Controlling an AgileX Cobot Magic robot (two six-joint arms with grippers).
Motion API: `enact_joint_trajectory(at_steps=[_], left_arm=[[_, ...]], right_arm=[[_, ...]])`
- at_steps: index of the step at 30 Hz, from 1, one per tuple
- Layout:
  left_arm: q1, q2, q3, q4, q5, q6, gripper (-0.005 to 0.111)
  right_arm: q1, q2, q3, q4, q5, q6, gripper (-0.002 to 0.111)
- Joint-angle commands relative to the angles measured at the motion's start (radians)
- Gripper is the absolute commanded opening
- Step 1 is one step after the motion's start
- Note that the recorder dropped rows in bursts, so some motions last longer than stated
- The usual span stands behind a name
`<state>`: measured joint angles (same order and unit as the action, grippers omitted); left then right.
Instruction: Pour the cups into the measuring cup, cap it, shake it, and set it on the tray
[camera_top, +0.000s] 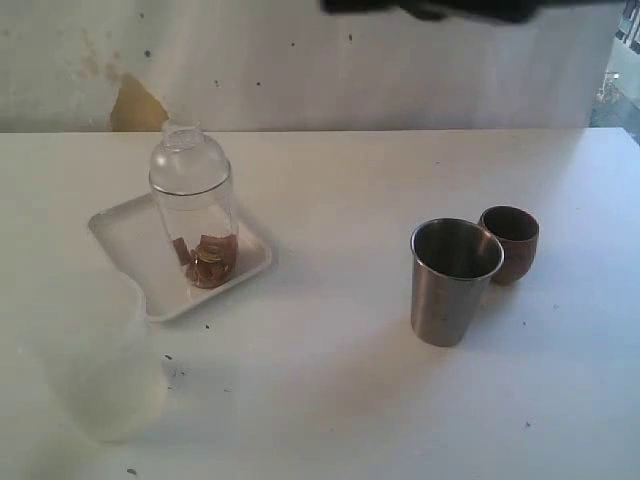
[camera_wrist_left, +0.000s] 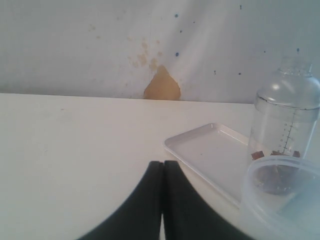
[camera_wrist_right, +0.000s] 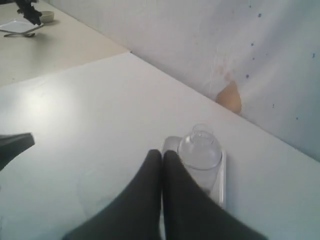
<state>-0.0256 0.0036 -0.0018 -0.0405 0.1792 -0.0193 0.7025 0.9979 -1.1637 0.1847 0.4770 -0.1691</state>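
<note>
While the capped measuring cup (camera_top: 195, 215) stands upright on the tray (camera_top: 125, 235), the left fingers (camera_wrist_left: 150, 200) and right fingers (camera_wrist_right: 147, 195) are pressed together, empty. A low arm sweep could clip the tall cup and topple it, or knock the steel tumbler (camera_top: 453, 280).

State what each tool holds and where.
Nothing: left tool and right tool are both shut empty; the capped clear plastic measuring cup stands free on the flat white tray.
</note>
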Motion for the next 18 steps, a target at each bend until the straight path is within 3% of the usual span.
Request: enact_joint_trajectory(at_steps=[1,6,18], left_arm=[[0.002,-0.004,0.002,-0.005,-0.007,-0.003,0.001],[0.002,-0.004,0.002,-0.005,-0.007,-0.003,0.001],[0.002,-0.004,0.002,-0.005,-0.007,-0.003,0.001]], right_arm=[[-0.005,-0.212,0.061,0.0,0.208,-0.01,0.0],[-0.005,-0.393,0.061,0.0,0.387,-0.01,0.0],[-0.005,-0.723,0.061,-0.001,0.399,-0.01,0.0]])
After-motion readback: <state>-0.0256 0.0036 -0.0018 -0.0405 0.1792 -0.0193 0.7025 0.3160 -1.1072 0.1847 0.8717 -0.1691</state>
